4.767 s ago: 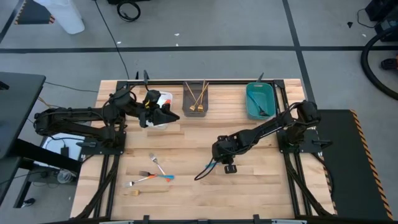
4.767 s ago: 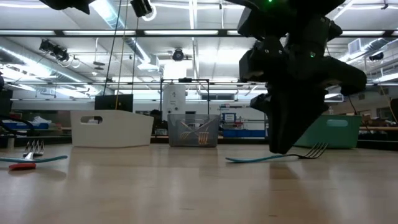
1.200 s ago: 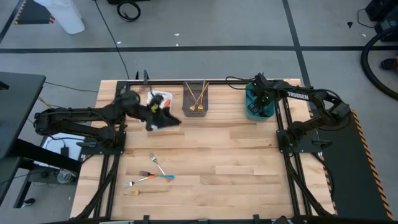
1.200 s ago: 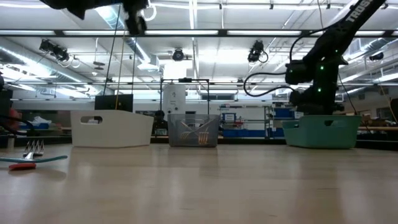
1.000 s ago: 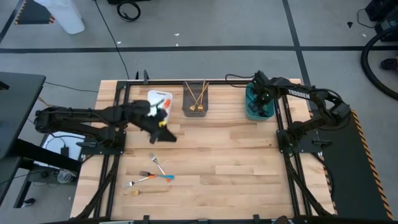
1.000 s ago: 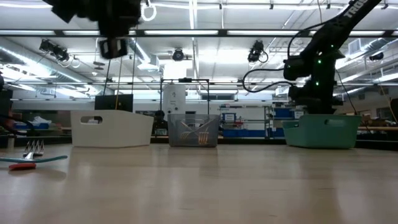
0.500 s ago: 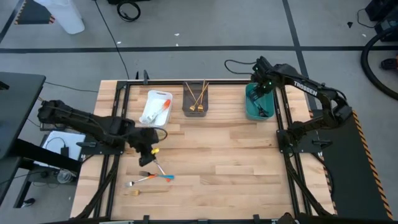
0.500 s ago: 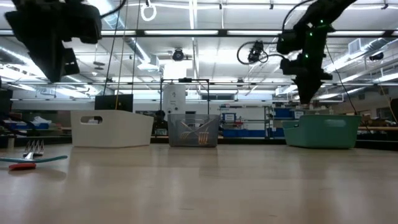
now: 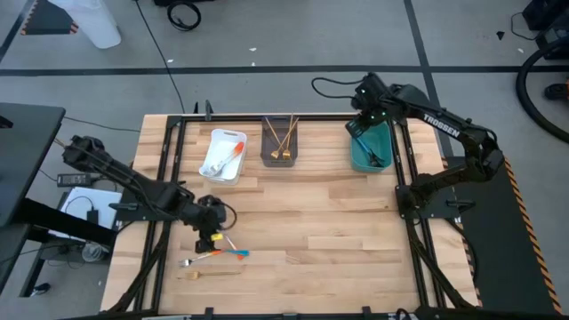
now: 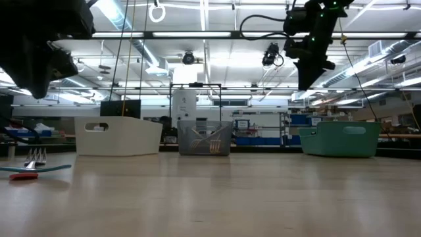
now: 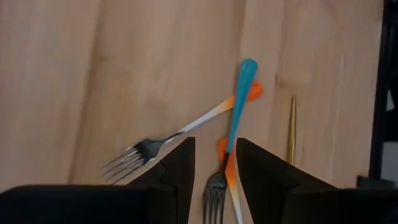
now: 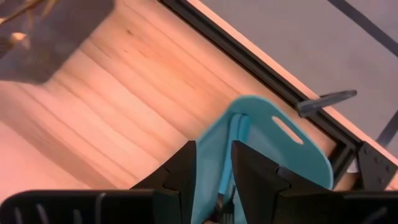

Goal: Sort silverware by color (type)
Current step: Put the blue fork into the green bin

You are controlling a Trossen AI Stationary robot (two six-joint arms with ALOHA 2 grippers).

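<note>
Pale plank table (image 9: 338,222) in bright workshop — both grippers' fingers slightly apart, empty.

Two dark jointed arms with looping black cables, the right arm (image 9: 444,124) lettered white along its link.

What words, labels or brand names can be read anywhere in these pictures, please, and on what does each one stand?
"TROSSEN": white letters along the right arm's forearm in the high view; small, but legible.
No other text reads: the white bin, grey bin and teal bin show no labels, and any signs in the room behind the table in the low view are too small to read.
</note>
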